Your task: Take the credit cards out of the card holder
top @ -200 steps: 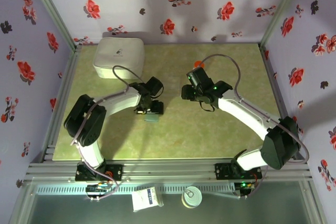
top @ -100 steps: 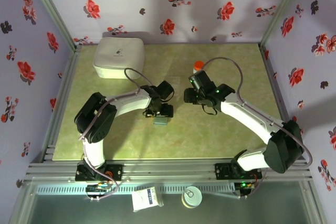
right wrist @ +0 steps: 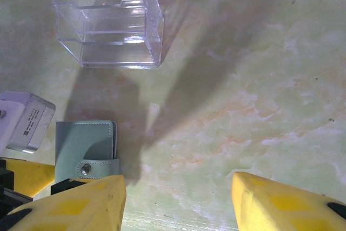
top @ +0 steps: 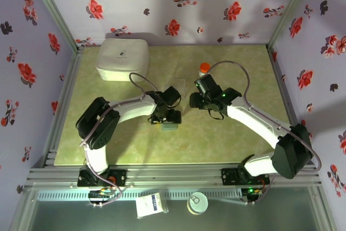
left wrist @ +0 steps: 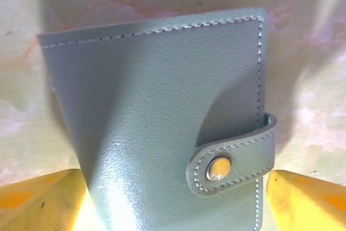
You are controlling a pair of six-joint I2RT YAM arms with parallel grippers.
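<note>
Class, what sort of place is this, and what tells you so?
Probably a robot test booth: flowered walls, a metal frame, and a left arm and right arm bolted at a green table.

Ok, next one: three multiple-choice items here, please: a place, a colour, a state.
1. Where is the card holder? A in the clear box; B on the table, between the left claw's fingers; C on the white box.
2. Those fingers are: A yellow; B black; C red.
3. The card holder is: A spread open; B folded but unstrapped; C closed, strap snapped.
B: the fingers flank it in the left wrist view. A: yellow wedges there. C: the strap's stud is fastened.
</note>
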